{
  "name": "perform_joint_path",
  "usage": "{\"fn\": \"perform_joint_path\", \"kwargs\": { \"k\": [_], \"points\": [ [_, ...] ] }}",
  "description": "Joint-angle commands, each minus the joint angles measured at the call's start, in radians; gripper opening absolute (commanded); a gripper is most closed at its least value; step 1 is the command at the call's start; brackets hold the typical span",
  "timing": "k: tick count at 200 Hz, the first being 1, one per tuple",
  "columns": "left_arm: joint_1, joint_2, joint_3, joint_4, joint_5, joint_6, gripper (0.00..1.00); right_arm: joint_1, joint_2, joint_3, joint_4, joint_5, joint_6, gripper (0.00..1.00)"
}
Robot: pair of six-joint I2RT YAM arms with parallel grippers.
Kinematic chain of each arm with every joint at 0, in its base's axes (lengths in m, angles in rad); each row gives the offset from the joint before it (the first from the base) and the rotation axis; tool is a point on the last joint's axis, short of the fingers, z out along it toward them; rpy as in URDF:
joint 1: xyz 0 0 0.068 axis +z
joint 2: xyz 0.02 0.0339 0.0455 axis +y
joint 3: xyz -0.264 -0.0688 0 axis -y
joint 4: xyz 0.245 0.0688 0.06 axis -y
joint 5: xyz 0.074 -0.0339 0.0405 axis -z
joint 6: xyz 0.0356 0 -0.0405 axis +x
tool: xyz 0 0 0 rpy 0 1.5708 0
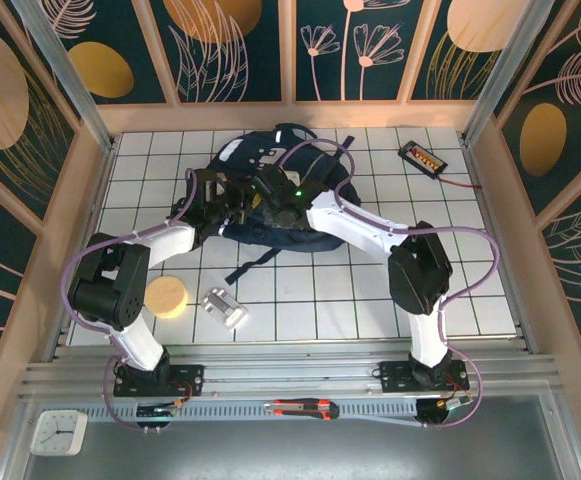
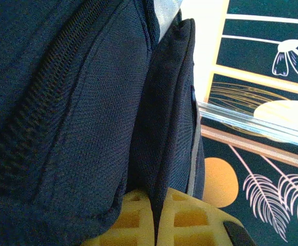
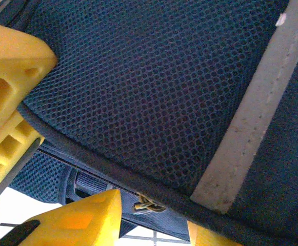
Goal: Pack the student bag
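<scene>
one fold of the student bag [image 2: 61, 102] sits pinched in the left claw [image 2: 156, 212]; right claw [image 3: 82, 128] gapes around its edge.

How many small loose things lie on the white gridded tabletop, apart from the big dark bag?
3. A round yellow disc at the near left, a white-grey object just right of it, a black cabled gadget at the far right. The student bag may hide others.

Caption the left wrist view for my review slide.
Left claw pinches a fold of the navy student bag, patterned wall panels behind.
</scene>
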Motion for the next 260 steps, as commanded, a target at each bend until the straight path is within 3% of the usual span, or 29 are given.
{"fn": "perform_joint_path", "kwargs": {
  "k": [1, 20, 58, 91, 130, 187, 260],
  "points": [
    [-0.005, -0.082, 0.001, 0.133, 0.039, -0.052, 0.01, -0.004, 0.041, 0.044, -0.016, 0.065, 0.000, 0.38],
    [-0.004, -0.082, -0.002, 0.138, 0.042, -0.055, 0.01, -0.005, 0.044, 0.044, -0.018, 0.065, 0.003, 0.35],
    [-0.004, -0.084, -0.010, 0.148, 0.044, -0.057, 0.01, -0.017, 0.028, 0.030, -0.017, 0.069, 0.010, 0.18],
    [-0.004, -0.085, -0.018, 0.156, 0.045, -0.059, 0.01, -0.027, -0.003, 0.000, 0.003, 0.054, 0.017, 0.16],
    [-0.004, -0.092, -0.031, 0.159, 0.038, -0.062, 0.01, -0.037, -0.024, -0.023, 0.021, 0.032, 0.014, 0.00],
    [-0.002, -0.100, -0.037, 0.119, 0.017, -0.018, 0.01, -0.055, -0.067, -0.060, 0.004, 0.004, 0.014, 0.00],
    [0.038, -0.104, -0.017, -0.018, 0.017, 0.122, 0.01, -0.141, -0.249, -0.287, 0.048, -0.050, 0.019, 0.00]
  ]
}}
